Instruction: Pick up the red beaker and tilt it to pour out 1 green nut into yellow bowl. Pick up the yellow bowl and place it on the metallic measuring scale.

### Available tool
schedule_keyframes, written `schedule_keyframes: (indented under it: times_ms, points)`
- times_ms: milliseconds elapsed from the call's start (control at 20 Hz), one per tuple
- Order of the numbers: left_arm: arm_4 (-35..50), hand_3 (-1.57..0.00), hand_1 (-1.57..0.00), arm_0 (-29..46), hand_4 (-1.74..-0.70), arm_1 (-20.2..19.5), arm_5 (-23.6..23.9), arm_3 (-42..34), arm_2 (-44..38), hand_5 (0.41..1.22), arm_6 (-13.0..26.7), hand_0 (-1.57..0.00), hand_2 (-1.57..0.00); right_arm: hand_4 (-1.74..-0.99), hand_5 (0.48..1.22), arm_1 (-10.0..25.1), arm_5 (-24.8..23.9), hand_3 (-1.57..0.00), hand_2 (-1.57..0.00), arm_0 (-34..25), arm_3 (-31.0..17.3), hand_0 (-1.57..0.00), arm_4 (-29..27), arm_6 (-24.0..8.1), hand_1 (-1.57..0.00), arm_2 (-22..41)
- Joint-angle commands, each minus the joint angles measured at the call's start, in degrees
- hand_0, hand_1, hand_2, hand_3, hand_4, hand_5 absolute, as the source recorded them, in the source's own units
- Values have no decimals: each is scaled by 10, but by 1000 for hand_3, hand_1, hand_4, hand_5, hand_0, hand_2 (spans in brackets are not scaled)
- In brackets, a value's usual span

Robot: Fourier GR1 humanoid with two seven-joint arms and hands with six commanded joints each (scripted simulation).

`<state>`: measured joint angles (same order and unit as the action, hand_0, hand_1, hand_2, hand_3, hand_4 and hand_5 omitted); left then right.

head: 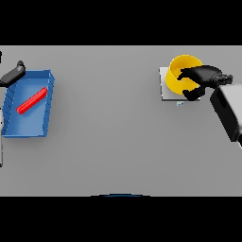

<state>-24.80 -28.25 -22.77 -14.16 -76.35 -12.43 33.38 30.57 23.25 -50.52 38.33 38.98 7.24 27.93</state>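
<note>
The yellow bowl [178, 75] stands on the metallic measuring scale [165, 90], a pale square plate at the far right. My right hand [202, 76] comes in from the right, its fingers and thumb curled over the bowl's right rim. The inside of the bowl is partly hidden by the hand, and no green nut shows. The red beaker [32, 100] lies slanted inside a blue tray [28, 128] at the far left. My left hand [14, 73] hovers at the tray's back left corner, fingers relaxed and holding nothing.
A small bluish mark [179, 103] shows at the scale's front edge. The grey table [108, 123] stretches wide between the tray and the scale.
</note>
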Motion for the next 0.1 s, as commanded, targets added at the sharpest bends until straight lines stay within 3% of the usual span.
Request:
schedule_keyframes:
  times_ms: [0,50]
  points:
    - [-5,1,1,-7,-851,1,1,3,5,770,5,1,1,-1418,801,2,1,-277,-74,-1,1,-62,1,4,-46,1]
    - [-3,1,1,2,-851,1,0,-8,3,768,7,1,1,-1414,796,6,-3,-263,-59,3,3,-49,2,6,-37,1]
